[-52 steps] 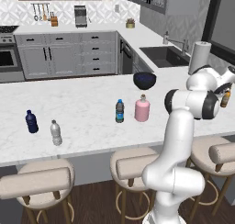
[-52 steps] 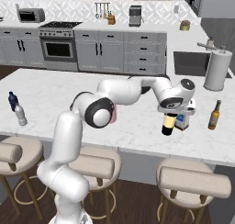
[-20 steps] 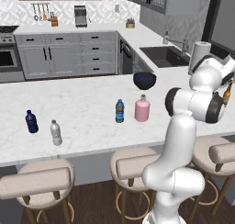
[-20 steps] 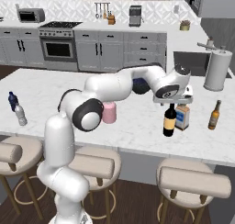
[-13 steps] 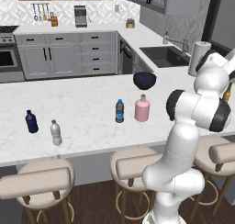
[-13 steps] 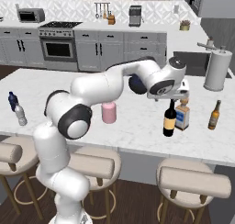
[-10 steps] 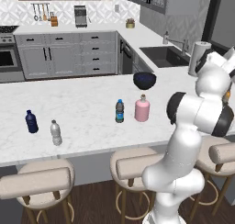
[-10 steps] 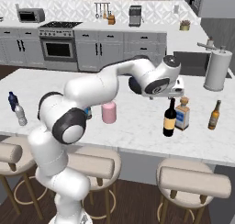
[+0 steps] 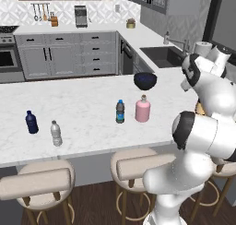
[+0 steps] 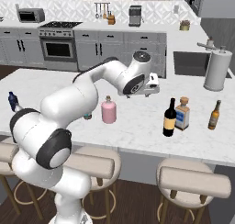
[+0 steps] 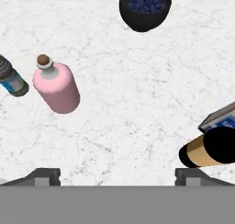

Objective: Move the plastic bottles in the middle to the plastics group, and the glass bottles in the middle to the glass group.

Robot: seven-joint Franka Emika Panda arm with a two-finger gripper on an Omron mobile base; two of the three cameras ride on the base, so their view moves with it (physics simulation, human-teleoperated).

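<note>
The black wine bottle point(image 10: 170, 117) with its yellow label stands on the counter right beside the square amber liquor bottle point(image 10: 182, 114), and the brown beer bottle point(image 10: 214, 114) is further right. My gripper point(image 10: 149, 92) hovers open and empty above the counter, between the wine bottle and the squat pink bottle point(image 10: 109, 110). In the hand view the pink bottle point(image 11: 58, 87) lies upper left, the blue-labelled plastic bottle point(image 11: 11, 79) is at the left edge, and the wine bottle point(image 11: 211, 149) is lower right. My gripper point(image 11: 117, 177) is wide apart there. The navy bottle point(image 9: 31, 121) and clear bottle point(image 9: 56, 133) stand far left.
A dark bowl point(image 9: 145, 80) sits behind the pink bottle point(image 9: 142, 109) and the blue-capped bottle point(image 9: 120, 111). A paper towel holder point(image 10: 215, 69) stands at the back right near the sink point(image 9: 163, 56). Stools point(image 10: 193, 182) line the counter's front edge.
My gripper let go of the wine bottle beside the amber bottle, rose, and swung left toward the middle of the counter. The wine bottle stays standing.
</note>
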